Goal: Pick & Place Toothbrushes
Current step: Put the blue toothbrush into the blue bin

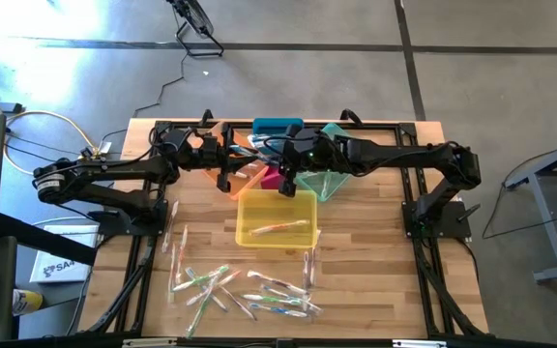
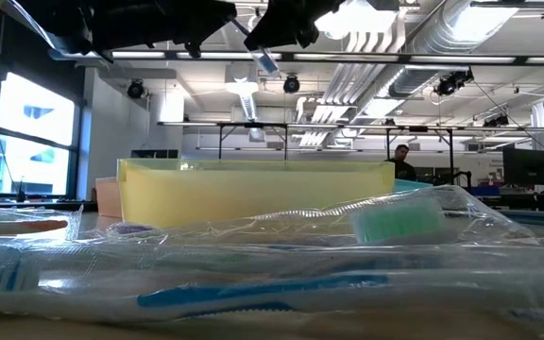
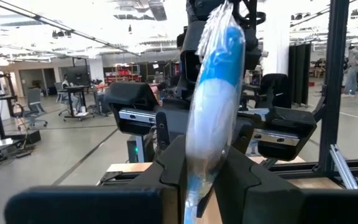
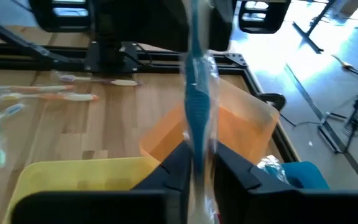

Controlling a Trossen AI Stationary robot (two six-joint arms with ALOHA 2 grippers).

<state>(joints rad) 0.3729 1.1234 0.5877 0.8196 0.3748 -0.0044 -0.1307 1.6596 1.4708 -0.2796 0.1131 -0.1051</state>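
One blue-and-white toothbrush in a clear wrapper hangs in the air above the bins at the table's far middle. There my left gripper and my right gripper face each other, both shut on it. The same toothbrush runs from my right fingers toward the left gripper, over the orange bin. In the low view one end of it pokes down below the dark grippers. Several more toothbrushes lie loose on the near part of the table, and one lies in the yellow bin. My left gripper pinches the wrapped toothbrush between its two fingers at the end nearer to it, coming from the table's left and slanting a little upward. The fingers lie along the brush, which is lifted clear. My right gripper has the opposite end of the wrapped toothbrush between its two fingers, coming from the table's right and slanting downward. The brush runs on from these fingers in line with them, clear of the bins.
Coloured bins stand in a cluster under the grippers: yellow, orange, pink, green and blue. Black frame rails run along both sides of the wooden table. Bare wood lies between the yellow bin and the loose toothbrushes.
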